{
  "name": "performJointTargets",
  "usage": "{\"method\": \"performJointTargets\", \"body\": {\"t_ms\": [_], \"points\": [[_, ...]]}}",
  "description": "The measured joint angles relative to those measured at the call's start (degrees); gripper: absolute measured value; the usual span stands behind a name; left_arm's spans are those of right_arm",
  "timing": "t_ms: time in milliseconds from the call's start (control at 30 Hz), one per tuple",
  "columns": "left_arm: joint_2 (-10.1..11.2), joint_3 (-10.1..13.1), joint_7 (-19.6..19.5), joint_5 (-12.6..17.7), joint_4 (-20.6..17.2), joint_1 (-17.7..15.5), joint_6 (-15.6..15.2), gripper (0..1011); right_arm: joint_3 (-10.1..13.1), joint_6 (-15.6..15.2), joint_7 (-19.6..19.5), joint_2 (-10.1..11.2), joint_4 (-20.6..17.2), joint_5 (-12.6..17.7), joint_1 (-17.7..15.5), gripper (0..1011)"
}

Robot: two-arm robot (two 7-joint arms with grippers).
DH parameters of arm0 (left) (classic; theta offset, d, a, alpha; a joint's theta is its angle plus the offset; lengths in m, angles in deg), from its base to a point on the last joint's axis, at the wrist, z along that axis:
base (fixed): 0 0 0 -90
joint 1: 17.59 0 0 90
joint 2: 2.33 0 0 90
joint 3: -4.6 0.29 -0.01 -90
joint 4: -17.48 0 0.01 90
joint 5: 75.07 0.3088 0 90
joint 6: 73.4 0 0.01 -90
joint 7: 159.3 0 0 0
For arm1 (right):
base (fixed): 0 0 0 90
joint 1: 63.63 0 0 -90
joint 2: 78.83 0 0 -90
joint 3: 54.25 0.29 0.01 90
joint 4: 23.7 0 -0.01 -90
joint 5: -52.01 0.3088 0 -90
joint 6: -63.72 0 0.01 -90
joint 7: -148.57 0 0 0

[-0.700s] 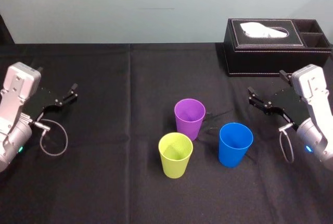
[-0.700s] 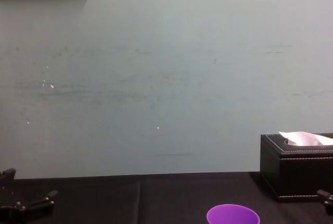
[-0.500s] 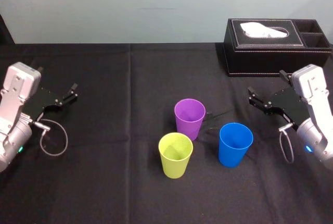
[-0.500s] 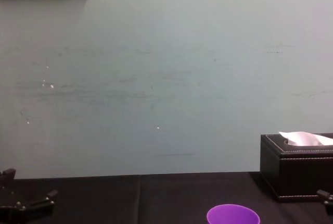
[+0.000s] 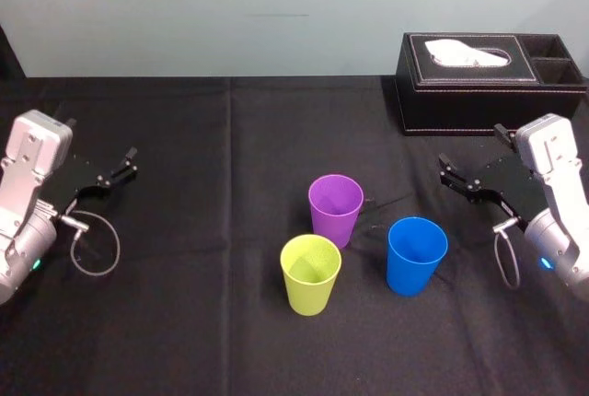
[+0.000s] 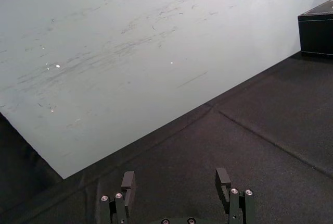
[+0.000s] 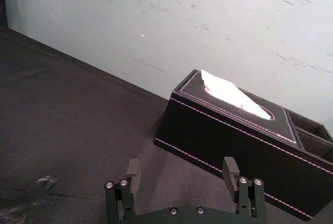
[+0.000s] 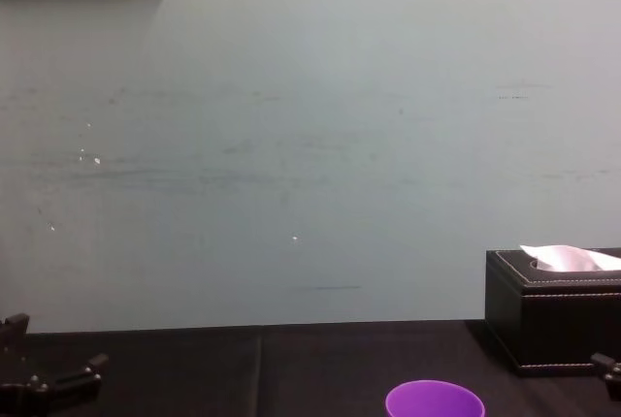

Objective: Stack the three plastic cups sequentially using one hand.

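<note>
A black table (image 5: 184,322) held a purple cup (image 5: 335,207), yellow-green cup (image 5: 310,273) and blue cup (image 5: 416,254), unstacked, between the left gripper (image 5: 122,166) and right gripper (image 5: 448,172), both spread wide.

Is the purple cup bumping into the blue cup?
Apart. The head view shows a strip of black tablecloth between the purple cup and the blue cup.

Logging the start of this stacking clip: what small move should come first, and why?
Probably the right gripper should reach toward the blue cup, its nearest. That cup, the purple cup and the yellow-green cup stand apart, unstacked, and its fingers are open and empty. The left gripper sits parked, open, farther off.
</note>
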Motion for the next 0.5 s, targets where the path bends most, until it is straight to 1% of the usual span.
{"method": "performJointTargets", "body": {"t_ms": [500], "points": [[0.00, 0.00, 0.00, 0.00, 0.00, 0.00, 0.00, 1011, 0.00, 0.00, 0.00, 0.00, 0.00, 0.00, 0.00, 1003]]}}
